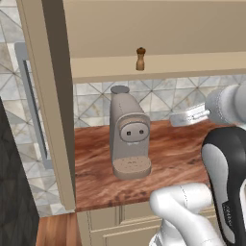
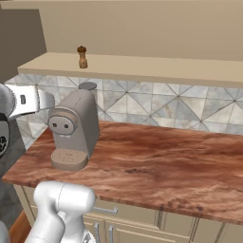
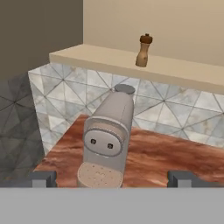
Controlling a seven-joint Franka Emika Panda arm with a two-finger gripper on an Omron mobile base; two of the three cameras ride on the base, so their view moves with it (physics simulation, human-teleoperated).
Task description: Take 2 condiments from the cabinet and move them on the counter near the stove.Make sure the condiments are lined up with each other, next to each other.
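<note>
Pepper mill: a small brown wooden pepper mill [image 1: 140, 58] with a round knob stands upright on the cabinet shelf, top centre of the left base view, upper left of the right base view [image 2: 82, 57], and upper middle of the hand view [image 3: 144, 50].
Second condiment: I cannot find the pale shaker from these angles.
Cabinet: the tan cabinet [image 1: 158, 65] is open, and its shelf board runs across the upper part of each view, with the mill near the board's front edge.
Coffee machine: a grey-beige coffee machine [image 1: 129, 138] sits on the counter almost directly below the mill, centre of the left base view.
Counter: the reddish-brown wood-grain counter [image 2: 156, 161] spreads to the right of the machine in the right base view, bare there. I see no stove from here.
Gripper: my gripper [image 3: 113, 178] hangs low and well short of the shelf, its two dark fingertips [image 3: 43, 178] wide apart at the bottom of the hand view, holding nothing.
Step in hand: I judge this to be the reach for the mill.
Doing it well: I would rise above the coffee machine's top first, then approach level with the shelf, centre the mill between the fingers, and close on its body below the knob so that it does not tip.
</note>
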